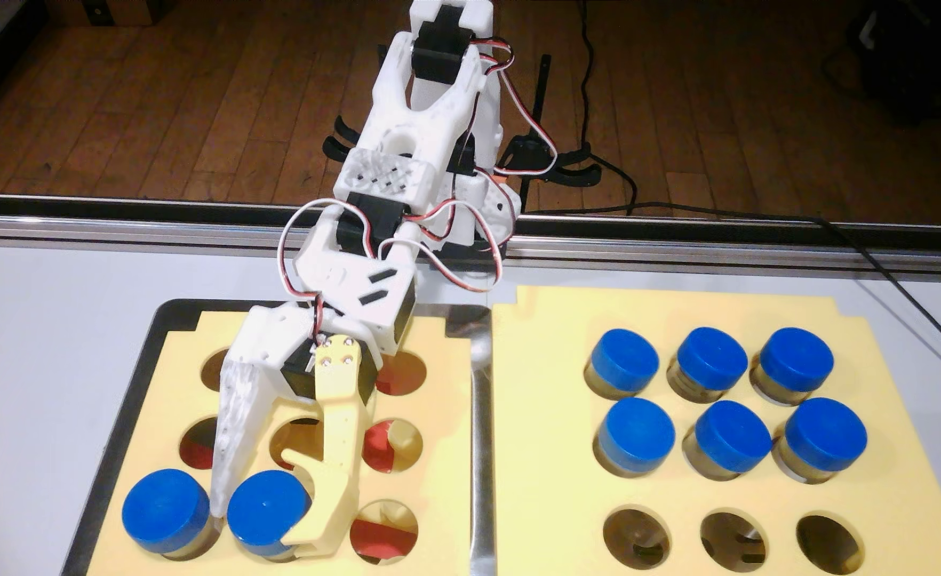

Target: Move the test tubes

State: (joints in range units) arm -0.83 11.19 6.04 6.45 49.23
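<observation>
Straddling the middle tube of the left rack's near row, the gripper (260, 518) has its jaws apart, white finger in the gap between the 2 blue caps and yellow finger on the cap's right flank, so I judge this the grasp step; next it must close squarely, then lift straight up. Counted: 2 yellow racks (451, 387), 8 test tubes (632, 435) visible, 6 right, 2 left (269, 512).

Eight blue-capped test tubes (725, 436) stand upright in holes: six right, two left.
</observation>
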